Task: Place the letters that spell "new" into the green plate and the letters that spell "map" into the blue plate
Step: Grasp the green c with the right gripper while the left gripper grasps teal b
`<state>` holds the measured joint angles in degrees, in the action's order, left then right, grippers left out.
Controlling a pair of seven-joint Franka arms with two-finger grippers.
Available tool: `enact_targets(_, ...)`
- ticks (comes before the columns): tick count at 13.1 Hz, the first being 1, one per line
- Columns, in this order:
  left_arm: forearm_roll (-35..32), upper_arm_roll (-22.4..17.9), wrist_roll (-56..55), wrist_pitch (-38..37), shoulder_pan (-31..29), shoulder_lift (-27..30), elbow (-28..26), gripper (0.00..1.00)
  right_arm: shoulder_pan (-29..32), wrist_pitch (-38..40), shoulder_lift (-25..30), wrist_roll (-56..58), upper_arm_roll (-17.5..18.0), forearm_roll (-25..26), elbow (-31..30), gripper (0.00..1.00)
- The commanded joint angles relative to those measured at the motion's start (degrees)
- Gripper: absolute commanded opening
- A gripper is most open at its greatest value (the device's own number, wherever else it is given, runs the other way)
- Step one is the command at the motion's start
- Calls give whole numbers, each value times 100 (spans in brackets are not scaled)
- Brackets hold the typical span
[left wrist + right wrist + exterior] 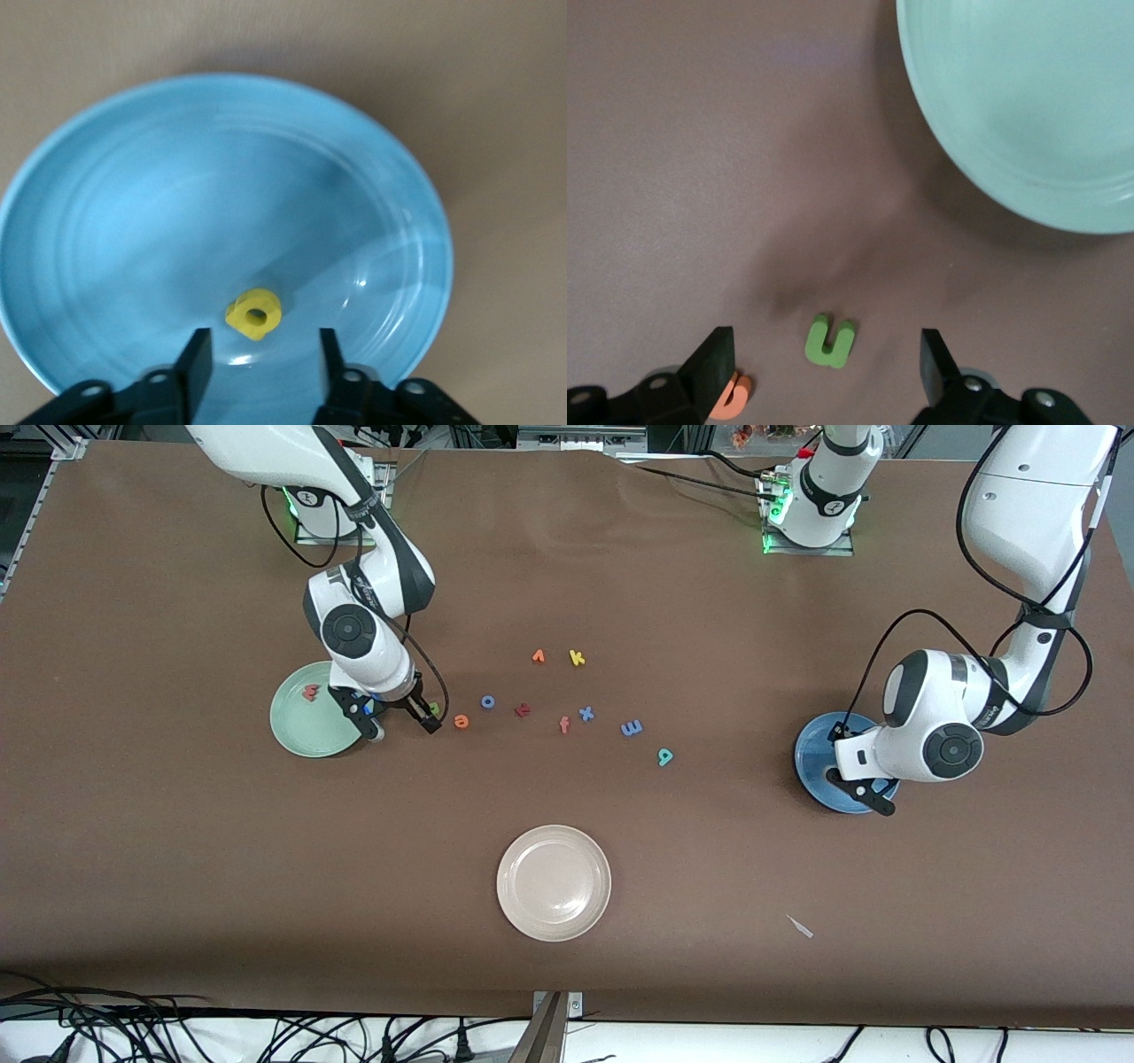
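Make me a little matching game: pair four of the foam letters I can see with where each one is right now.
Letters:
1. yellow a
2. salmon w
3. green n
4. teal p

Places:
A. in the green plate
B. on the table between the right pincer's open fingers
C. in the blue plate
D. on the bare table, beside the periwinkle m

Pairs: 1-C, 2-A, 3-B, 4-D

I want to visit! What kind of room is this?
Probably a robot lab. Two white robot arms are bolted at a brown table, cables trail along its edges, and little foam letters such as the yellow "k" lie between three plates, like the beige plate.
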<state>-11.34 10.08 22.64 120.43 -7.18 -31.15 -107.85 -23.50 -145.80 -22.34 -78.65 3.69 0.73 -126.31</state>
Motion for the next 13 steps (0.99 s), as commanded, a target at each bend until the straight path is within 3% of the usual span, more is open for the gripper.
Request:
enact_targets(1,131,247,-695,-151,76,170,177,100,-85,-964,28,-457,-8,-56,-525,84)
enact_targets(4,238,810,-2339,172,216,127,168,100,-85,-1126,-60,-467,-8,-56,-579,56)
enact_targets(5,238,933,-2708,304,269,100,159,100,-85,-1118,-51,-467,-8,-56,-579,44)
enact_targets(6,247,1030,-3121,410,331,57,168,100,-85,-1117,-51,-475,-8,-56,-570,21)
enact_targets(7,247,1126,-3534,568,409,21,159,100,-85,-1117,-34,-467,-8,-56,-570,13)
enact_targets(10,238,1242,-4861,1139,909,-163,168,100,-85,-1065,97,-405,-26,-56,-527,6)
enact_targets(13,159,1224,-5944,1719,1393,-497,186,100,-76,-93,537,49,-235,-47,-255,6)
